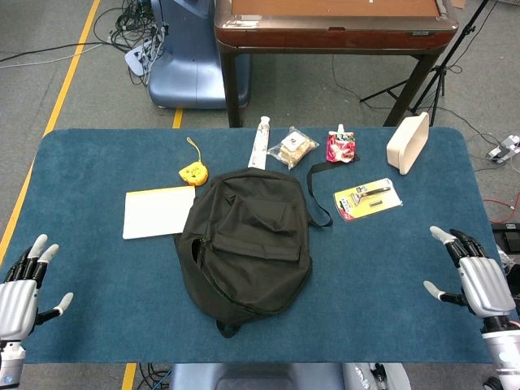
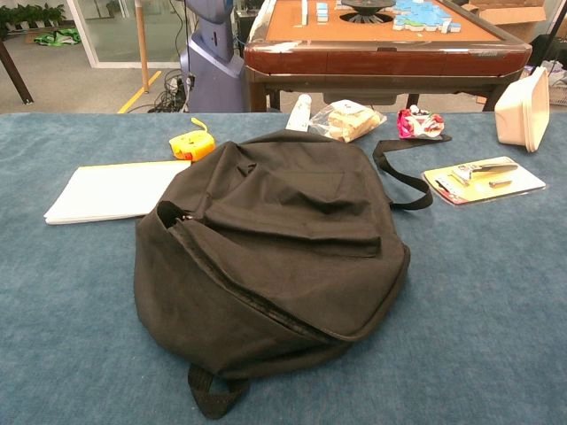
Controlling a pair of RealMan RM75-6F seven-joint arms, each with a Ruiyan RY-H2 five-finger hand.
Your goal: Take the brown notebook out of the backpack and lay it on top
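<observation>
A black backpack (image 1: pixel 246 241) lies flat in the middle of the blue table, also filling the chest view as the backpack (image 2: pixel 270 257). Its zipper gapes slightly at the left side. No brown notebook shows in either view. My left hand (image 1: pixel 23 288) hovers at the table's near left corner, fingers spread, holding nothing. My right hand (image 1: pixel 474 272) hovers at the near right edge, also spread and empty. Both hands are well apart from the backpack and absent from the chest view.
A white pad (image 1: pixel 158 211) lies left of the backpack beside a yellow tape measure (image 1: pixel 192 171). Behind are a white tube (image 1: pixel 260 140), a snack bag (image 1: pixel 292 147), a red pouch (image 1: pixel 340 147), a razor pack (image 1: pixel 367 198) and a cream box (image 1: pixel 408 142). A brown table (image 1: pixel 333 24) stands beyond.
</observation>
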